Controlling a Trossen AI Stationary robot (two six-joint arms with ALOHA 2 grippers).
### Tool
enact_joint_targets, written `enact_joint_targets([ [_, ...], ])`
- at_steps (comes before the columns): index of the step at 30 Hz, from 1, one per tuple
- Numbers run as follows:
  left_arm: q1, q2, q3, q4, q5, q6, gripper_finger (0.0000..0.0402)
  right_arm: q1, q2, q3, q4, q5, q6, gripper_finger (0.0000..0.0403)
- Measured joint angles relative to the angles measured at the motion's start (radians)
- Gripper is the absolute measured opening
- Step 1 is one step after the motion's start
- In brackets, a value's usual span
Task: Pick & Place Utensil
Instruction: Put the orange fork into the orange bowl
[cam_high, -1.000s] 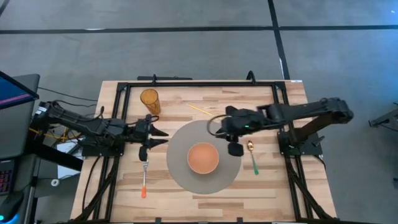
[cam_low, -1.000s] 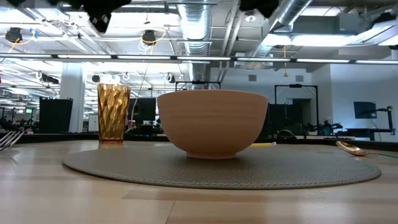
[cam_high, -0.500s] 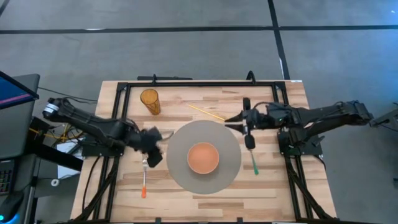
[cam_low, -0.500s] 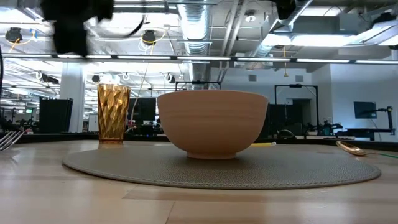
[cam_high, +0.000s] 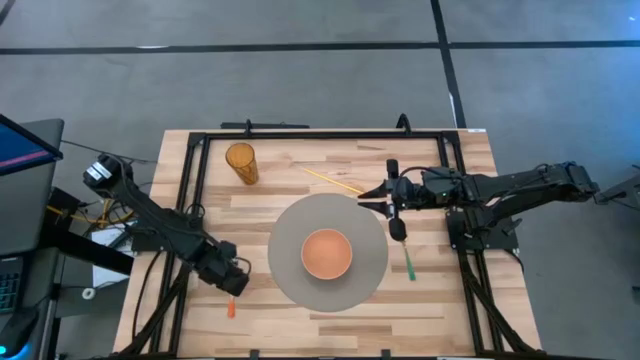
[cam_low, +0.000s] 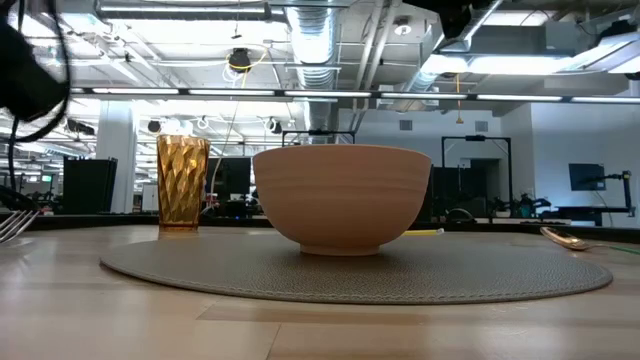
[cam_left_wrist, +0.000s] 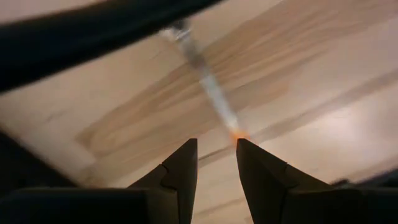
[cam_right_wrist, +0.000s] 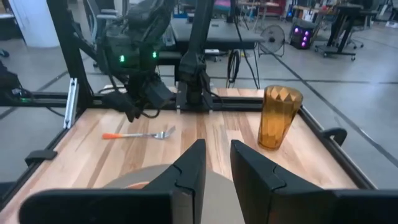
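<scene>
Orange-handled fork (cam_left_wrist: 205, 81) | left pincer (cam_left_wrist: 216, 163) narrowly parted, empty, above it

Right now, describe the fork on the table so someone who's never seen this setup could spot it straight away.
Start at the round grey mat holding the bowl. On the bare wood beside it, on the left arm's side, lies the fork, with the left claw just above it. Unlike the green-handled spoon across the mat, its handle tip is orange.

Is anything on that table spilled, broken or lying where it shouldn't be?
Nothing looks spilled or damaged. The bowl sits upright on the round mat, the amber cup stands upright, and the fork and spoon lie flat on the wood. A thin yellow stick lies loose behind the mat.
</scene>
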Motion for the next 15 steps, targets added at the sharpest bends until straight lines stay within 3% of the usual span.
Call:
enact_joint_targets([
  [4,-0.032,0.041,-0.012,0.026,0.013,-0.079,0.0113,0.0,-0.008,0.0,0.017,0.0,-0.055,0.0068],
  [9,-0.059,0.108,-0.012,0.14,-0.091,-0.139,0.0113,0.0,-0.008,0.0,0.084,0.0,-0.167,0.0068],
  [15,-0.08,0.177,-0.012,0.201,-0.108,-0.176,0.0113,-0.01,-0.007,0.0,0.132,0.0,-0.232,0.0068],
])
